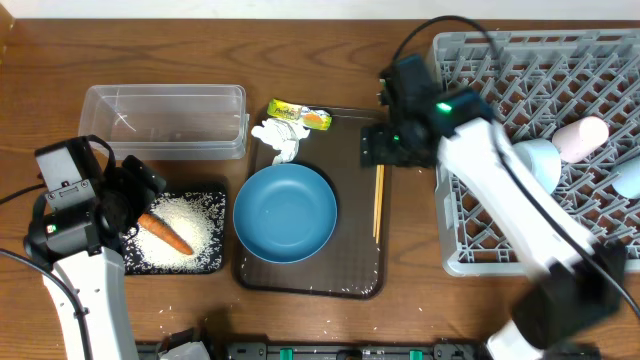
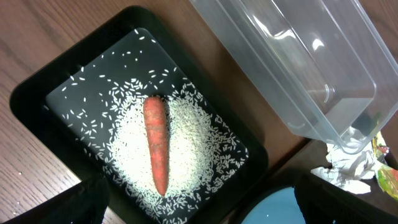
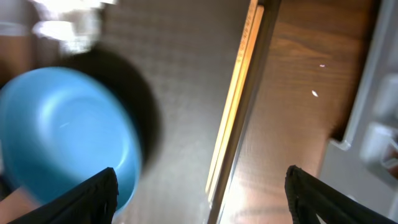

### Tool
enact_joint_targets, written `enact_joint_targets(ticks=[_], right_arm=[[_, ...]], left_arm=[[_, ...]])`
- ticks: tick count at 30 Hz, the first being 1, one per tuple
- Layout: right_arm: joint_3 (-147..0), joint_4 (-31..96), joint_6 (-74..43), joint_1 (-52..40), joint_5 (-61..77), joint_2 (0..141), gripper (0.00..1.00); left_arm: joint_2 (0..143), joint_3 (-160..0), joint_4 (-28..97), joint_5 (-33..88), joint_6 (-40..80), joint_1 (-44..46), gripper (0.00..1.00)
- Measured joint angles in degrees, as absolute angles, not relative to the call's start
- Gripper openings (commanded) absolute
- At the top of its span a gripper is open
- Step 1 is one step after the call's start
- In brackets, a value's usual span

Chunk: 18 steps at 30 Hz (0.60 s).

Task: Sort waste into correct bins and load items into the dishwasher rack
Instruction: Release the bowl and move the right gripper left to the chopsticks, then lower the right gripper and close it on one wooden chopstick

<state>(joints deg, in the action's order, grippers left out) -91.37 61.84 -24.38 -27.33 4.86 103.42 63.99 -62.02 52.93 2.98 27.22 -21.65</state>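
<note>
An orange carrot (image 1: 165, 235) (image 2: 157, 143) lies on a heap of white rice (image 2: 189, 140) in the black tray (image 1: 213, 262) (image 2: 37, 93). My left gripper (image 1: 135, 195) (image 2: 199, 211) hangs open above that tray, holding nothing. The clear tub (image 1: 165, 120) (image 2: 298, 68) stands behind it. The tissue (image 1: 280, 138), the snack wrapper (image 1: 300, 115), the blue bowl (image 1: 285, 212) (image 3: 62, 130) and the chopsticks (image 1: 378, 205) (image 3: 239, 93) lie on the brown serving tray (image 1: 360, 280). My right gripper (image 1: 385, 145) (image 3: 202, 202) is open above the chopsticks, apart from them. The rack (image 1: 470, 240) holds a pink cup (image 1: 582, 137) and a light-blue cup (image 1: 535, 160).
Stray rice grains lie on the wooden table in front of the black tray. The rack's left wall (image 3: 379, 93) stands close to the right of the serving tray's edge. My right arm reaches across the rack's front left part.
</note>
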Motion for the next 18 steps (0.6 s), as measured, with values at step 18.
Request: enact_joint_targets(ticks=[18], right_arm=[[-94.3,57.8,-30.6,-28.7,2.9,122.6,0.55]], left_arm=[[64.0,-62.0,52.9,3.0,27.2,-21.6,0.97]])
